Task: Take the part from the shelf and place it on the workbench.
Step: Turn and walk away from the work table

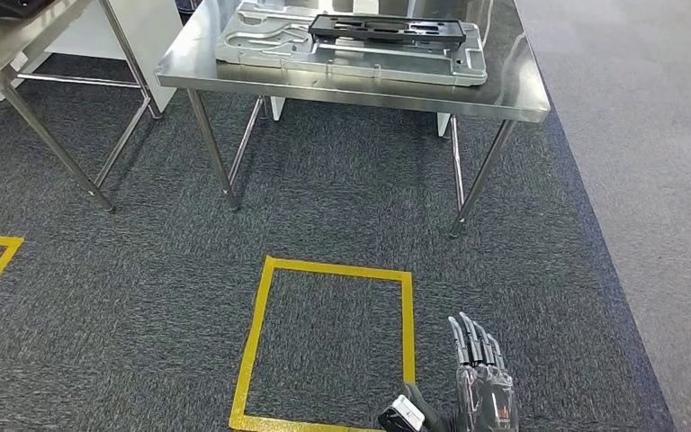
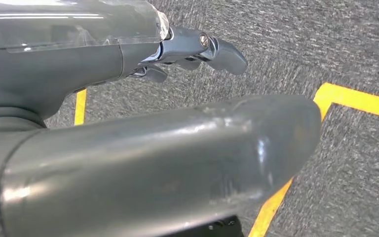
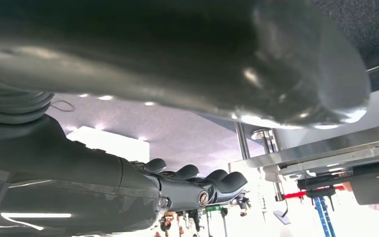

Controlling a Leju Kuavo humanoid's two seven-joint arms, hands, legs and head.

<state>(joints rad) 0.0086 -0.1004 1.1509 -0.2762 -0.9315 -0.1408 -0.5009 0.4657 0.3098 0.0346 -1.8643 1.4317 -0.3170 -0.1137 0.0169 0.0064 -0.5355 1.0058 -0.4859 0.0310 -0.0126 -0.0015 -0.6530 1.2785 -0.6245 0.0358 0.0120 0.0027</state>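
No legible text, labels, brands or numbers anywhere. Small orange mark on back of right hand point(image 1: 484, 389), too small to read.

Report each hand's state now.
Left hand: open, fingers apart, holding nothing.
Right hand: open, fingers extended, holding nothing.

Even bright light, table point(image 1: 504, 94) glare, wrist blur

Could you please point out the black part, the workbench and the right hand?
black part point(image 1: 387, 29), head view, its flat top.
workbench point(image 1: 342, 88), head view, its bare front edge.
right hand point(image 1: 481, 378), head view, back of hand.
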